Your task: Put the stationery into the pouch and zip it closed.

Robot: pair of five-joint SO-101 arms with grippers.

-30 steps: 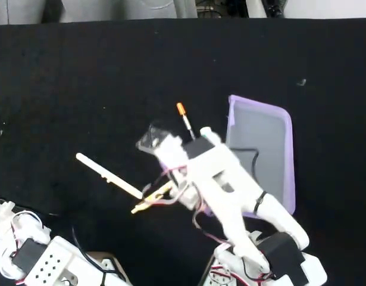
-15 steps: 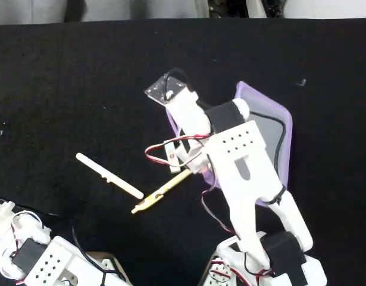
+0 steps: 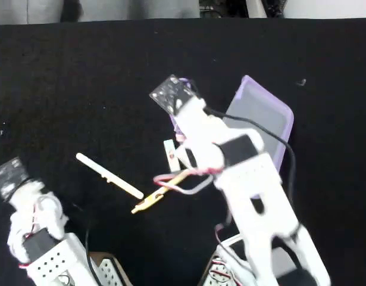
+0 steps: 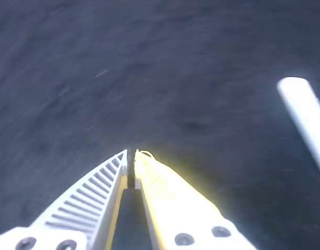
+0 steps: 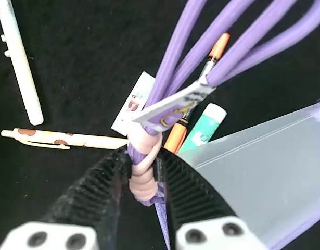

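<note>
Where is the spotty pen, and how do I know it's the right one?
Look on the black table for the purple-edged pouch that the right tool holds by its strap. Two pens lie beside it; the spotty pen is the cream one nearer the pouch, with brown spots, while the white pen is plain.

Likely a robotics lab: a black cloth-covered desk (image 3: 63, 71) with two white plastic robot arms (image 3: 254, 196), wiring exposed, at its near edge.
</note>
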